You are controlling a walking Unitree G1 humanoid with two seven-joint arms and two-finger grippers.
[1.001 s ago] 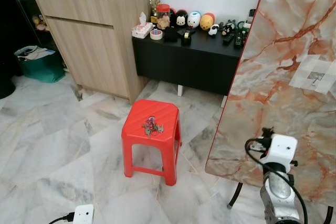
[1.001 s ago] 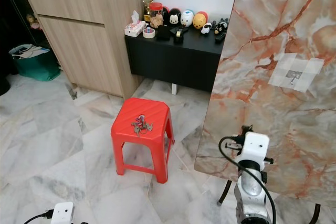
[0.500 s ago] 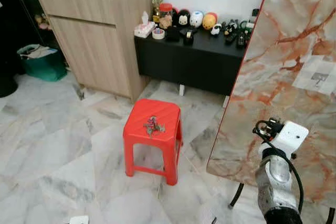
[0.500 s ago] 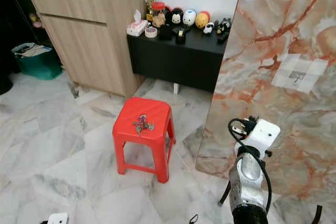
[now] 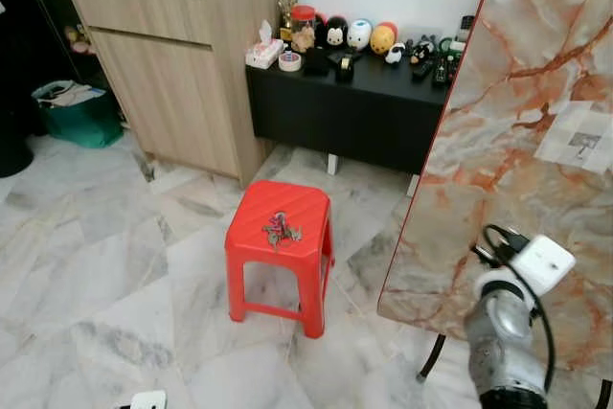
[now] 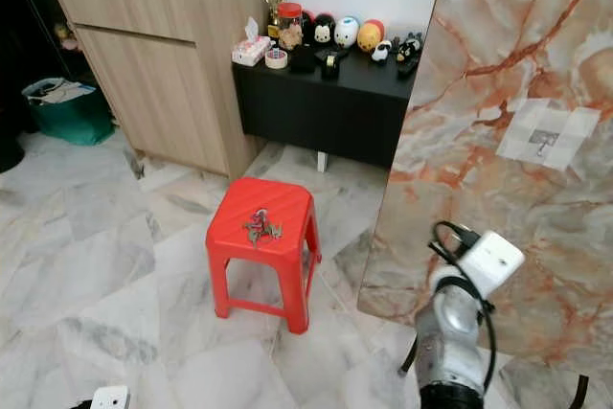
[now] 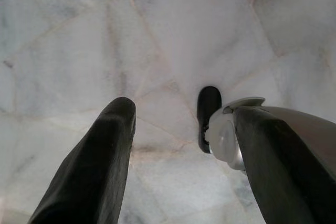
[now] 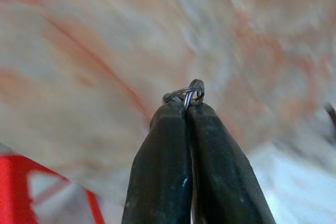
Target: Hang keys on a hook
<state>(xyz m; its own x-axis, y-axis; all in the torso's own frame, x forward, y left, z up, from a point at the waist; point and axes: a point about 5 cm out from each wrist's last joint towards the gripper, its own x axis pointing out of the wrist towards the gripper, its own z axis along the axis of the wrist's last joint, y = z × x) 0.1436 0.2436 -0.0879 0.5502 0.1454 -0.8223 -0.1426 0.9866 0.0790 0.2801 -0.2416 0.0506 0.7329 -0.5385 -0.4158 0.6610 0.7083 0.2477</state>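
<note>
Before the tilted marble slab (image 5: 517, 131), the right gripper (image 8: 190, 109) is raised, its fingers clenched on a thin metal key ring (image 8: 184, 92) that pokes out past their tips. The carrying step seems in hand; next the ring must be lifted to the small hook (image 6: 543, 140) on the pale patch high on that slab. Another bunch of keys (image 5: 279, 230) lies on the red stool (image 5: 278, 237) left of the slab. The left gripper (image 7: 178, 145) hangs idle, fingers spread, over the floor.
</note>
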